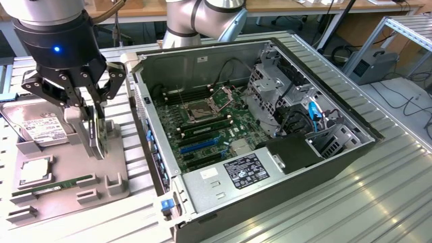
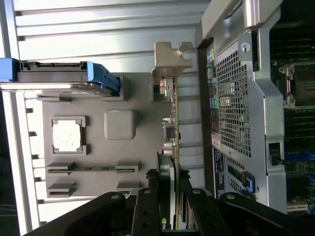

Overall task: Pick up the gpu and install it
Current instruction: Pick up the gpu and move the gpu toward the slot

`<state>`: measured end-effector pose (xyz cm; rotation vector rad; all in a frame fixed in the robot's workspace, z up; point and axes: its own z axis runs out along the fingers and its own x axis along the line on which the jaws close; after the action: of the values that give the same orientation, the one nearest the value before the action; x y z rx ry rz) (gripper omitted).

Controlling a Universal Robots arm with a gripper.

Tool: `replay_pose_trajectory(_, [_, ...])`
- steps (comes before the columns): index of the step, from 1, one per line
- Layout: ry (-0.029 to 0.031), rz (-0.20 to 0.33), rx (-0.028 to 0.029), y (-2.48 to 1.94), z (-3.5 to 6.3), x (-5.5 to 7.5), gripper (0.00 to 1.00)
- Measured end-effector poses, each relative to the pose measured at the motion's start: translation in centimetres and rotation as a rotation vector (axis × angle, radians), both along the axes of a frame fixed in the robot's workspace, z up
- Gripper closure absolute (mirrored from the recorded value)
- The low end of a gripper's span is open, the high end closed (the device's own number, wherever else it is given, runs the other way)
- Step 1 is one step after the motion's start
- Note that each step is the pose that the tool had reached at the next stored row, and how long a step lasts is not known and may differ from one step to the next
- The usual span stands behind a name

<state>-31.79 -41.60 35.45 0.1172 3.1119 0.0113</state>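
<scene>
The hand is clenching the gpu by its upper edge. The card is standing upright directly beneath it, over the grey tray, with the open computer case just beside.

Claw points straight down, clamped shut.

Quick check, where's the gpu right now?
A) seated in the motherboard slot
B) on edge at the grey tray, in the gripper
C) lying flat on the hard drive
B: the gpu stands on edge at the grey tray, the gripper shut on it, outside the computer case.
</scene>
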Motion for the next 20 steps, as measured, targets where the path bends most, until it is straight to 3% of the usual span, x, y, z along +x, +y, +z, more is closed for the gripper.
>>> replay_pose_trajectory(20, [-0.0001, 0.000, 0.0001, 0.00, 1.43, 0.0, 0.73])
